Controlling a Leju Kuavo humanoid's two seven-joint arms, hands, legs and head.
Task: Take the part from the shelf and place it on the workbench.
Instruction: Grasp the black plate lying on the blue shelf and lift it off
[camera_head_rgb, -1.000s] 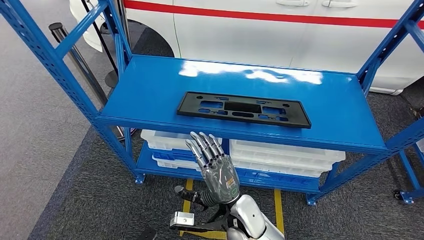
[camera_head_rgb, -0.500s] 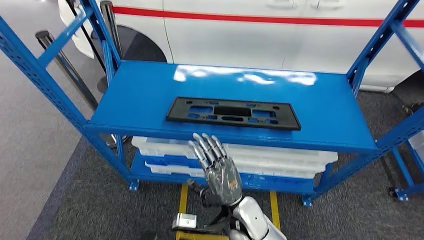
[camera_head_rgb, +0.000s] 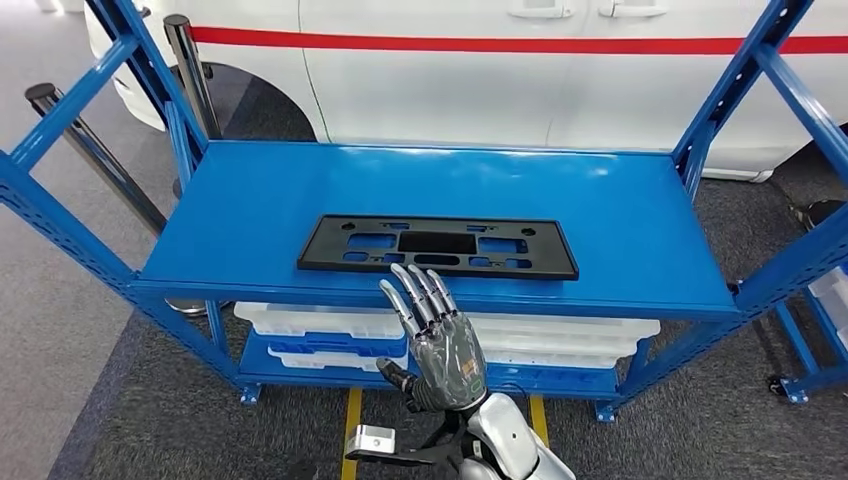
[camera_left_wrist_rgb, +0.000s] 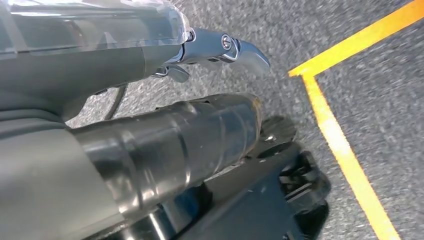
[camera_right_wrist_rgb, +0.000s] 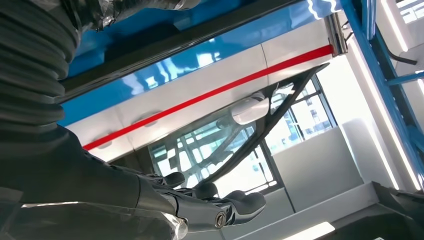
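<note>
Black flat part (camera_head_rgb: 438, 246) lay on the blue shelf (camera_head_rgb: 240, 215), near its front edge, untouched. Right robot hand (camera_head_rgb: 440, 338) was raised just in front of the shelf edge below the part, fingers spread, holding nothing. Left robot hand (camera_left_wrist_rgb: 150, 65) hung over grey floor (camera_left_wrist_rgb: 370, 70) with yellow tape; grip state unclear.

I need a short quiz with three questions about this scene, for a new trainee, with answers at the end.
1. True or false: the black part lies flat on the blue shelf.
2. The right hand is: A) holding the part, B) open in front of the shelf edge, C) inside a tray.
3. What is stored under the top shelf board?

Key: 1 true. 2 B. 3 white trays.
</note>
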